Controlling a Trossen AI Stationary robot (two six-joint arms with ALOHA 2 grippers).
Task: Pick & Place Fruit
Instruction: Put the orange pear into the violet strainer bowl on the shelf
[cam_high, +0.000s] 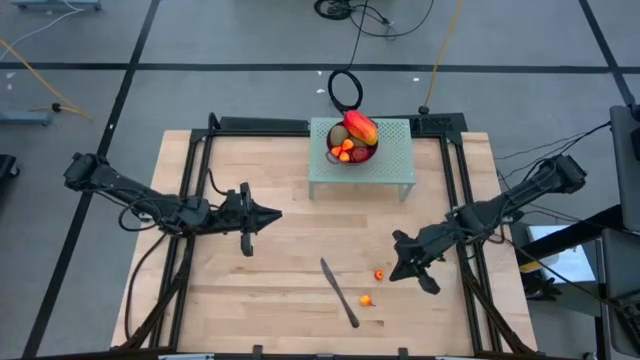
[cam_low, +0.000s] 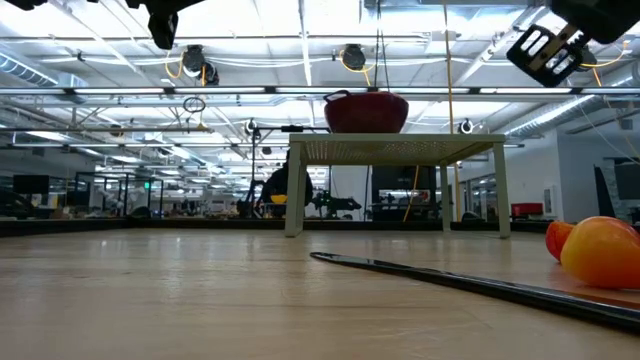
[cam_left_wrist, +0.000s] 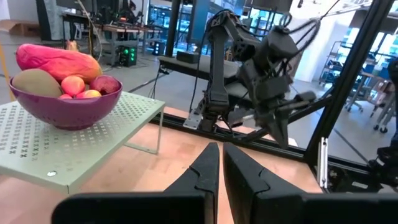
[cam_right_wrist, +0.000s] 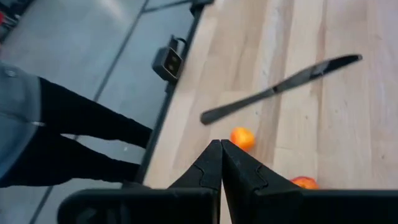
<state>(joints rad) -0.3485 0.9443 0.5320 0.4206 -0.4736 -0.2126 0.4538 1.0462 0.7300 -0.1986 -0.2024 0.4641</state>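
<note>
Fruit is split between two spots: most of it sits in the purple bowl (cam_high: 352, 150) on the small perforated stand (cam_high: 395, 165) at the far edge of the bench (cam_high: 270, 290), mid-way along — mango (cam_high: 360, 127) on top, a kiwi (cam_high: 339, 135) beside it, a dark red piece (cam_high: 362, 155) and small orange ones w/ them — while two tiny orange-red pieces (cam_high: 379, 275) lie loose nr the near edge, right of centre, just beside the knife (cam_high: 339, 292). Going left to right: left gripper (cam_high: 268, 214) hangs over the bench's left half, clenched on nothing, well apart from any fruit; the knife lies diagonal nr the near edge; the loose pieces sit close to its handle end; right gripper (cam_high: 408, 268) hovers just right of them, also clenched & empty. Judged step: approach before a pick, right arm best placed. Next move prob. calls for releasing the right claw, dropping over the nearer orange piece w/o nudging the knife, then carrying it to the bowl. Risk: small round pieces may roll. No brands, labels or legible writing seen on anything.
</note>
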